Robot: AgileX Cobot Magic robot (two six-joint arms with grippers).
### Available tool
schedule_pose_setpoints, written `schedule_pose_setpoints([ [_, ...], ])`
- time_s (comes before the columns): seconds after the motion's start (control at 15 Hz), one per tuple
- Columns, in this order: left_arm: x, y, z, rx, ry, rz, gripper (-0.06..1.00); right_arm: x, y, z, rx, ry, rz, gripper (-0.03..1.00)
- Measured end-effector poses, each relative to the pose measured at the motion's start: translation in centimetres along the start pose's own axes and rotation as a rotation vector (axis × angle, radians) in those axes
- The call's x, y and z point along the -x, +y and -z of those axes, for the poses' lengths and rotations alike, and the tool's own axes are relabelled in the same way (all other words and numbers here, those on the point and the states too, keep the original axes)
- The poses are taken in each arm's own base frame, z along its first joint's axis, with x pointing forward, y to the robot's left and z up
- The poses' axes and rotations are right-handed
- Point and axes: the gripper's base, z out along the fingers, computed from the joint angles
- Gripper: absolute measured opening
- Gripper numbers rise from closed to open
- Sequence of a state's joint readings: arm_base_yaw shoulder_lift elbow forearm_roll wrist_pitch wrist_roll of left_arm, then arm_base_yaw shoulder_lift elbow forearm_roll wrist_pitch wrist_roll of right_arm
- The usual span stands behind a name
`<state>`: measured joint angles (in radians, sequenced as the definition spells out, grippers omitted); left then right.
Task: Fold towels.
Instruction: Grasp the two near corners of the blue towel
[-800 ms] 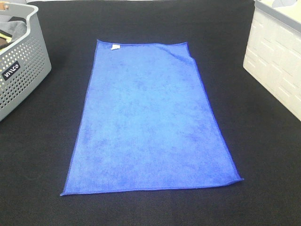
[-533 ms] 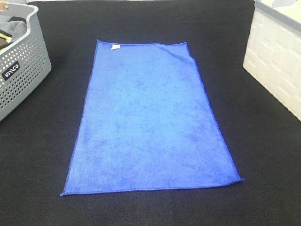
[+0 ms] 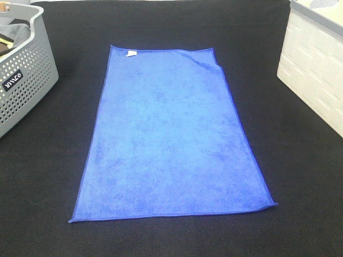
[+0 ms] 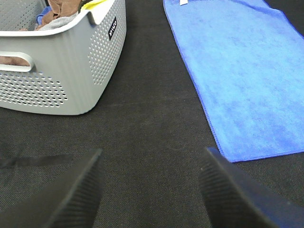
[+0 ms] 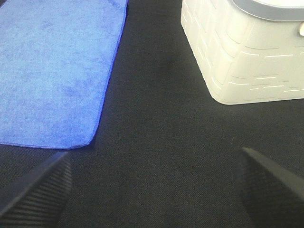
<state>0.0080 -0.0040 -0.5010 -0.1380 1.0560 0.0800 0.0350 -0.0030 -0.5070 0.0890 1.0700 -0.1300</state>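
Got a fuzzy blue rectangular towel (image 3: 171,139) lying flat mid-counter (image 3: 300,176), between perforated grey basket (image 3: 27,85) and cream brick-patterned bin (image 3: 316,69). Left tool (image 4: 152,161) part open and right tool (image 5: 156,156) gaping wide, ribbed black pads empty, near its front corners.

Cropped edges, hidden contents

The grey basket (image 3: 24,80) at the surface's left edge and the white bin (image 3: 316,75) at its right were cut off. The basket's contents were mostly hidden. The tag (image 3: 131,53) on the towel (image 3: 171,139) was too small to read. The left tool (image 4: 151,190) and right tool (image 5: 152,190) showed fingertips only.
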Motion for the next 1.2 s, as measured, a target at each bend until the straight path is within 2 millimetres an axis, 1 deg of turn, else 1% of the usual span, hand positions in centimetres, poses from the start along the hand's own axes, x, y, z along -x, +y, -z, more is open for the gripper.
schedule_pose_setpoints([
  [1.2,0.00,0.00,0.00,0.000,0.000,0.000,0.57,0.00,0.00,0.00,0.000,0.000,0.000,0.88],
])
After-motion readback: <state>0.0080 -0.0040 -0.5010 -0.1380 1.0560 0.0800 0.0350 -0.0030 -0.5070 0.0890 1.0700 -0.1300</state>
